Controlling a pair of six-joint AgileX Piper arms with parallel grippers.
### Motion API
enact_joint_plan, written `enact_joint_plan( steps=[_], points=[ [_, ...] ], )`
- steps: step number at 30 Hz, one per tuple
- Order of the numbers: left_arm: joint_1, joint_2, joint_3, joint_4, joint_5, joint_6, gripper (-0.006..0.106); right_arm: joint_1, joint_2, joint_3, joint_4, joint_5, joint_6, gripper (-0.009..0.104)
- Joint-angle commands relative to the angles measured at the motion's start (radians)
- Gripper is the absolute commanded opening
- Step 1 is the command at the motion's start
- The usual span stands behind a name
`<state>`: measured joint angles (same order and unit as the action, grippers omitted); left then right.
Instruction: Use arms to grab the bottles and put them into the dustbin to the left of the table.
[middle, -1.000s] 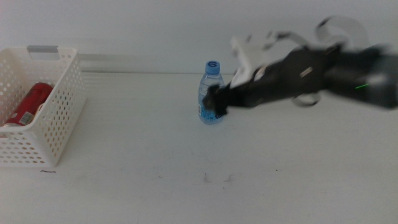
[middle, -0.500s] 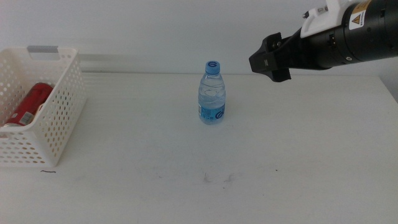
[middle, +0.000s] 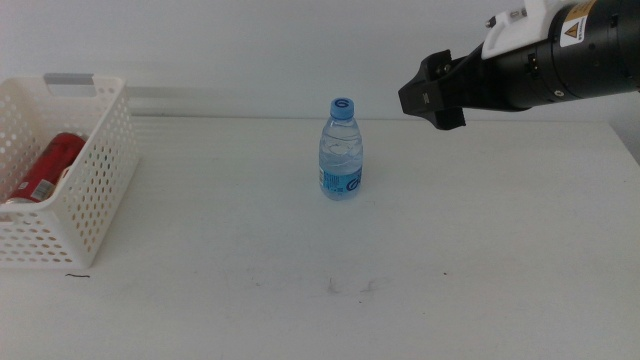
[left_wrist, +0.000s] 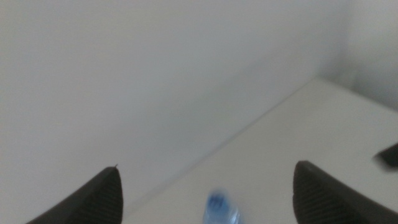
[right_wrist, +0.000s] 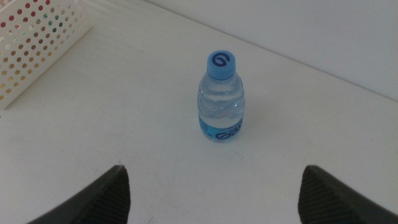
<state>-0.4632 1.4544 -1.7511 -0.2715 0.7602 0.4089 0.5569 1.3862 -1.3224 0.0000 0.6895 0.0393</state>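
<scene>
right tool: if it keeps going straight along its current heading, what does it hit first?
Most likely the clear water bottle with the blue cap: the right wrist view has it centred between the open jaws. The right tool is raised and apart from it, so it might meet the cap first; depth unclear.

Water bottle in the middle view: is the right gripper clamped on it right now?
No. The water bottle stands upright alone on the table, while the right gripper hangs open in the air, apart from it.

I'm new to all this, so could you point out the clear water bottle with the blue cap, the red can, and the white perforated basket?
Clear water bottle (middle: 341, 165), middle view: its body.
Red can (middle: 46, 166), middle view: its side.
White perforated basket (middle: 110, 170), middle view: its right wall.
</scene>
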Motion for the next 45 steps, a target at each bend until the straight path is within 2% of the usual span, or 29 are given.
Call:
enact_joint_plan(
  steps=[1, 4, 6, 9, 12, 14, 20, 25, 30, 38, 45],
  points=[
    [0.016, -0.067, 0.107, 0.08, -0.012, -0.13, 0.094, 0.0, -0.009, 0.003, -0.007, -0.011, -0.001, 0.078],
    [0.038, -0.147, 0.334, 0.169, -0.142, -0.243, 0.094, 0.0, -0.009, 0.003, 0.0, -0.009, -0.001, 0.078],
    [0.043, -0.201, 0.523, 0.258, -0.31, -0.307, 0.094, 0.0, -0.009, 0.003, 0.0, -0.009, -0.001, 0.078],
    [0.033, -0.245, 0.795, 0.39, -0.633, -0.456, 0.094, 0.0, -0.009, 0.003, 0.0, -0.007, -0.001, 0.078],
    [0.035, -0.221, 1.039, 0.561, -0.986, -0.644, 0.094, 0.0, -0.009, 0.003, 0.0, -0.007, -0.001, 0.078],
    [0.049, -0.17, 1.135, 0.624, -1.166, -0.722, 0.094, 0.0, -0.009, 0.003, 0.0, -0.007, -0.001, 0.078],
    [0.053, 0.029, 1.171, 0.63, -1.31, -0.75, 0.094, 0.0, -0.009, 0.003, 0.0, -0.008, 0.006, 0.078],
    [0.053, 0.208, 1.166, 0.59, -1.516, -0.77, 0.094, 0.0, -0.009, 0.003, 0.0, -0.008, 0.006, 0.078],
    [0.053, 0.412, 1.05, 0.597, -1.674, -0.784, 0.094, 0.0, -0.009, 0.003, 0.0, -0.008, 0.006, 0.078],
    [0.053, 0.638, 0.788, 0.691, -1.675, -0.84, 0.094, 0.0, -0.009, 0.003, 0.0, -0.008, 0.006, 0.078],
    [0.053, 0.788, 0.608, 0.692, -1.662, -0.84, 0.094, 0.0, -0.009, 0.003, 0.0, -0.008, 0.006, 0.078]
  ],
)
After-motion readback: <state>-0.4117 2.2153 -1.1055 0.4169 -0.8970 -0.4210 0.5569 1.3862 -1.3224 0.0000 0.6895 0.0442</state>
